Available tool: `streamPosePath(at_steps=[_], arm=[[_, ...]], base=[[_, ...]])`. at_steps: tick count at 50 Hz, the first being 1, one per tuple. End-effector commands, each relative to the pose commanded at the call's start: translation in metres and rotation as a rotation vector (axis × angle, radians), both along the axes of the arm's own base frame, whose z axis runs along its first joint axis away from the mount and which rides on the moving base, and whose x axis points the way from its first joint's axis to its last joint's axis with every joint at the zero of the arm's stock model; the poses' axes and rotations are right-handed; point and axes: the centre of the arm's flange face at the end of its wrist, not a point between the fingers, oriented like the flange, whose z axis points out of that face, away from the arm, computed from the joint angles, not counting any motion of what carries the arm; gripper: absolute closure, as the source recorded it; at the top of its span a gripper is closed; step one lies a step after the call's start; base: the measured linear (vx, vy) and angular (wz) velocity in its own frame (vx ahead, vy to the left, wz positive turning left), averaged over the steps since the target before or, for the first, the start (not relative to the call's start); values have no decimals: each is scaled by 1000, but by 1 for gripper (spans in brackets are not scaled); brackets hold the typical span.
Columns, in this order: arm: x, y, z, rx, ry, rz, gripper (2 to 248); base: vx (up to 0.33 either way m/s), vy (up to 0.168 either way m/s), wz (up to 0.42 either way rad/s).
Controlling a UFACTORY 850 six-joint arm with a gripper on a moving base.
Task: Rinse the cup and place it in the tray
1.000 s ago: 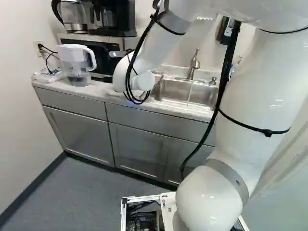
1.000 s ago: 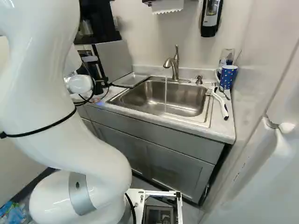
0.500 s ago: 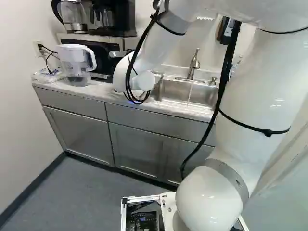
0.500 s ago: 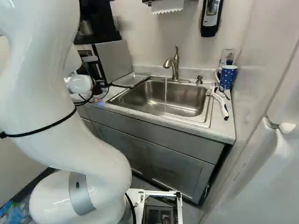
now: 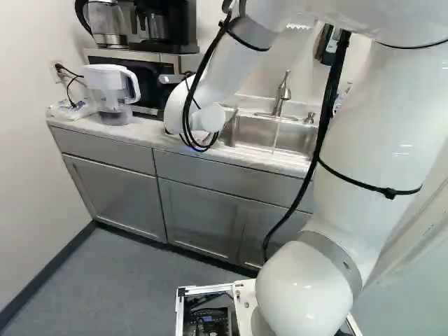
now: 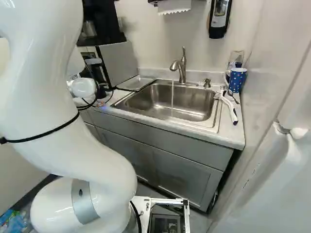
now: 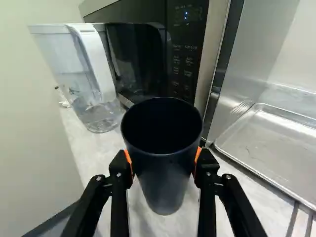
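Dark navy cup (image 7: 163,182) is in the pincer (image 7: 163,160) rn, pinched btwn both fingers w/ the orange pads (image 7: 198,157) on opposite sides of it. Open end faces the wrist cam, so you can see down into it. Can't tell if the cup's base touches the pale table (image 6: 228,133) or hangs a bit above it.

Metal tray (image 6: 137,83) lies flat on the table btwn the microwave (image 7: 143,54) and the sink (image 6: 187,104), w/ its raised rim showing. In the wrist view the cup and tray are apart, tray ahead & off to one side of the pincer. Microwave's ahead of the cup, dark front and a lit display, & the clear water pitcher (image 5: 112,91) w/ white lid & handle is just beside it on the table.

Tap (image 6: 182,68) is running FYI, thin stream of water (image 6: 172,97) dropping into the stainless sink. White arm (image 6: 97,160) is at the left of the right base view, its wrist end over by the microwave side of the sink.

Other side of the sink: blue mug w/ white dots (image 6: 236,80) stands near the wall, a clear glass (image 6: 236,57) behind it, & a white-handled brush (image 6: 229,109) lies along the sink's edge. Wall's got a black & white dispenser (image 6: 219,17) plus a paper towel (image 6: 174,6) hanging out, top of the right base view. Coffee maker (image 5: 164,24) & kettle (image 5: 105,24) sit up on the microwave.
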Motion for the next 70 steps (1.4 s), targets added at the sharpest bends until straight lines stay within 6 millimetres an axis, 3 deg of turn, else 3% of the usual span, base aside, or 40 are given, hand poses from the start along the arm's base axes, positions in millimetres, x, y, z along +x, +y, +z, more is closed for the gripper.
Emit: streamPosePath(at_steps=[54,70], arm=[[-5,-48,53,46,-96,-85,125],[-1,-63,53,45,-97,-116,125]], base=[[0,0,0],[0,0,0]])
